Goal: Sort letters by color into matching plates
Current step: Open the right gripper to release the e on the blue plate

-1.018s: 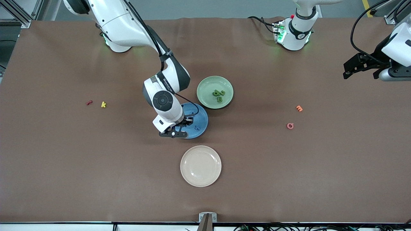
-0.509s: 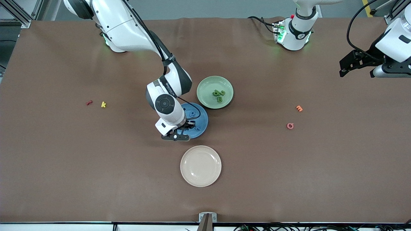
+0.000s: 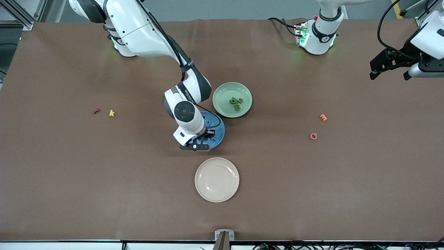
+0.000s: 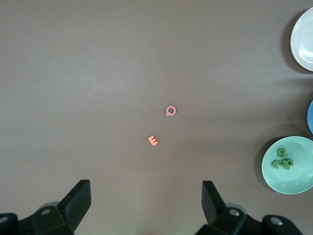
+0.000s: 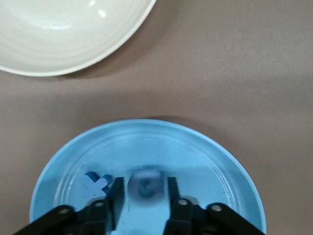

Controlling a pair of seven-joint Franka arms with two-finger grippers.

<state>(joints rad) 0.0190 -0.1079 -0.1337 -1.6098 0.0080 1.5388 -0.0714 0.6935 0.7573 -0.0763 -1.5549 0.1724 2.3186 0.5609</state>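
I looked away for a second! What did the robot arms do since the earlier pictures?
The right gripper slid along over the blue plate, its fingers parting around a blue letter. The left gripper rose slightly, open. The plates and the other letters stayed put.

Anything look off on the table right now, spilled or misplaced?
Nothing stands out. The green letters lie in the green plate, the blue plate sits flat under the right tool, and the beige plate holds nothing.
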